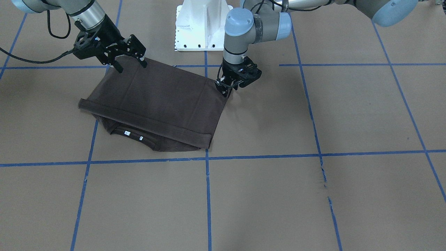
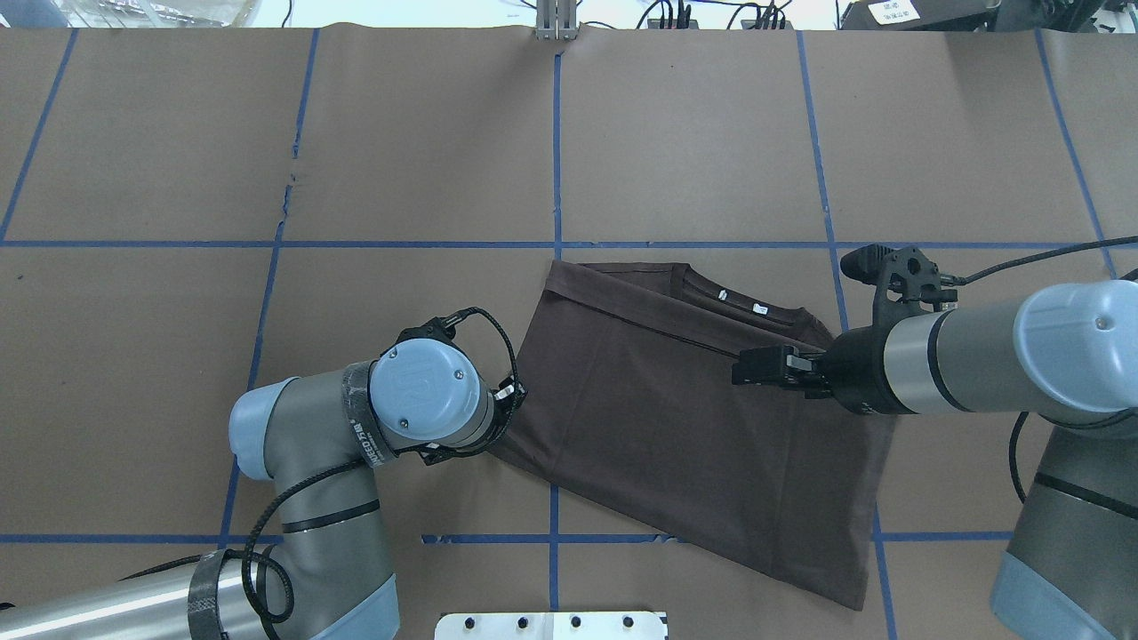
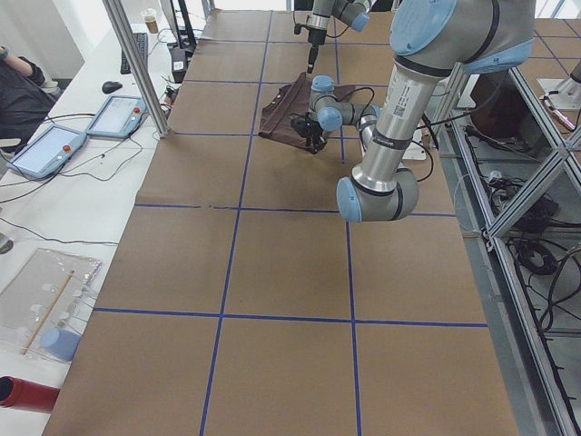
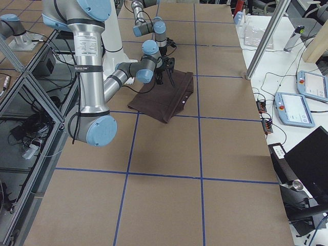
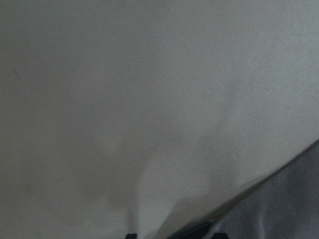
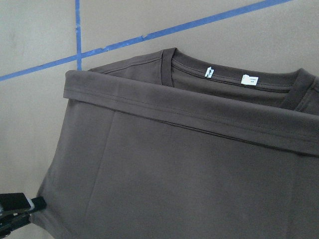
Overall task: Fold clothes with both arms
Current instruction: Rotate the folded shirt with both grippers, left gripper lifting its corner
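Note:
The dark brown T-shirt [image 1: 156,101] lies folded on the brown table, its hem laid across just short of the collar. The collar's white neck tags [image 1: 127,132] show past the hem, also in the right wrist view [image 6: 249,79]. My right gripper [image 1: 131,67] is open and empty, high above the shirt, and it hovers over the shirt [image 2: 676,418] in the overhead view [image 2: 756,364]. My left gripper [image 1: 224,91] is low at one of the shirt's base-side corners. I cannot tell whether it pinches the cloth.
The white bolted pedestal [image 1: 202,28] stands just behind the shirt. Blue tape lines [image 1: 207,195] cross the brown paper table. Tablets [image 3: 50,150] and cables lie on the side bench beyond the table's edge.

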`<state>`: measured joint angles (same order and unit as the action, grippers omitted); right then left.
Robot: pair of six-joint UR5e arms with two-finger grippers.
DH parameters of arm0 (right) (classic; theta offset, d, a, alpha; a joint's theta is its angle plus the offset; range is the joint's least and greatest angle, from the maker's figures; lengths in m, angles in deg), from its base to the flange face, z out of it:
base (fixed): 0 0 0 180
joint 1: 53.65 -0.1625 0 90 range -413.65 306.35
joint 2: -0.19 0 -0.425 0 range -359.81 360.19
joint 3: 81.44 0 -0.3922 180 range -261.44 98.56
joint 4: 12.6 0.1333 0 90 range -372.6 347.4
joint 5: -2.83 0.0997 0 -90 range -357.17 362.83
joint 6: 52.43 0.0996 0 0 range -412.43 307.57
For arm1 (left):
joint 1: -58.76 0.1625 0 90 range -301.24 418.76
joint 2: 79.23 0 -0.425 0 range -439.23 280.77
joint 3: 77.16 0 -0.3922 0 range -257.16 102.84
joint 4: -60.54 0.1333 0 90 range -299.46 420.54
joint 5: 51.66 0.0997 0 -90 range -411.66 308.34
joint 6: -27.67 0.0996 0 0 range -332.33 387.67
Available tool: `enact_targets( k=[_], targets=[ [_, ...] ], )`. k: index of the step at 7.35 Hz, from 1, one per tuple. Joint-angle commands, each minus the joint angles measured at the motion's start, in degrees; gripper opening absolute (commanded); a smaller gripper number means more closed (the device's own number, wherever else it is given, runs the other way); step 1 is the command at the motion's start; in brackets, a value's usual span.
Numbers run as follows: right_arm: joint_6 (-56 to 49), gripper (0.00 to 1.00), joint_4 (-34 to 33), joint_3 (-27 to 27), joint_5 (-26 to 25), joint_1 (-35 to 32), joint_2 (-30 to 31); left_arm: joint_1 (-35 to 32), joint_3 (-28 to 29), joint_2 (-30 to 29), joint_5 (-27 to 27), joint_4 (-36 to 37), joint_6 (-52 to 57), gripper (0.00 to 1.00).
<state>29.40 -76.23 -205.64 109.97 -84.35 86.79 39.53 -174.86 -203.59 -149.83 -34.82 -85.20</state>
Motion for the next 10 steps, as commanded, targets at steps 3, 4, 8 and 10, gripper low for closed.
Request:
enact_targets(
  k=[3, 4, 8, 10],
  targets=[
    [0.0, 1.0, 0.0, 0.0, 0.0, -0.3, 0.1, 0.2, -0.1, 0.0, 0.0, 0.0, 0.1, 0.0],
    [0.0, 1.0, 0.0, 0.0, 0.0, -0.5, 0.1, 0.2, -0.4, -0.1, -0.1, 0.1, 0.5, 0.0],
    [0.0, 1.0, 0.0, 0.0, 0.1, -0.9, 0.3, -5.5, 0.0, -0.1, 0.1, 0.5, 2.6, 0.0],
    [0.0, 1.0, 0.0, 0.1, 0.0, -0.9, 0.4, -11.6, 2.4, -0.2, 0.1, 0.4, 8.5, 0.0]
  ],
)
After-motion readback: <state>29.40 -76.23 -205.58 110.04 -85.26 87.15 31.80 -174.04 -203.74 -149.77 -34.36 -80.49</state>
